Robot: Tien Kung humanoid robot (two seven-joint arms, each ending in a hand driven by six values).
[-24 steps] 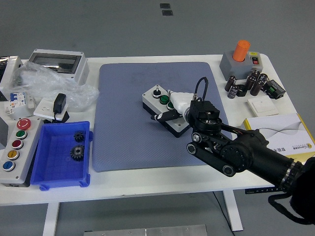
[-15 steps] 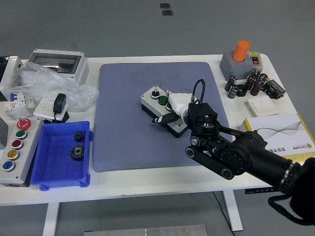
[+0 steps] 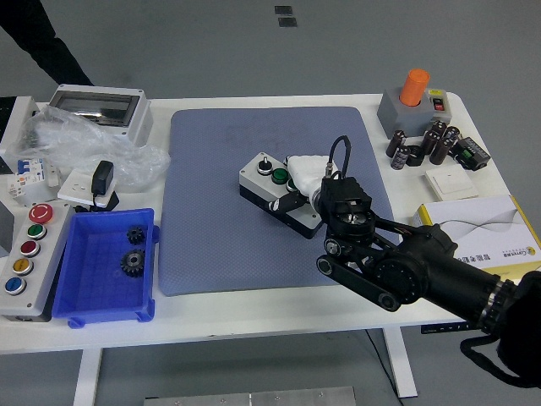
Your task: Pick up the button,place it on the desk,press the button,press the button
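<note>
The button box is a small grey box with a black knob and a green button on top. It sits low over the middle of the blue mat, turned at an angle. My right hand comes in from the lower right and is closed on the box's right end, with white-covered fingers over the top and a dark finger along the near side. That end of the box is partly hidden by the hand. I cannot tell whether the box rests on the mat. The left arm is out of view.
A blue bin with two gears stands front left, next to a panel of coloured buttons. A plastic bag and grey enclosure lie back left. Capacitors, an orange-topped box and a booklet are on the right. A person's dark sleeve shows top left.
My right hand and the button box have shifted a little left and forward on the mat. A person's dark sleeve has appeared at the top left.
</note>
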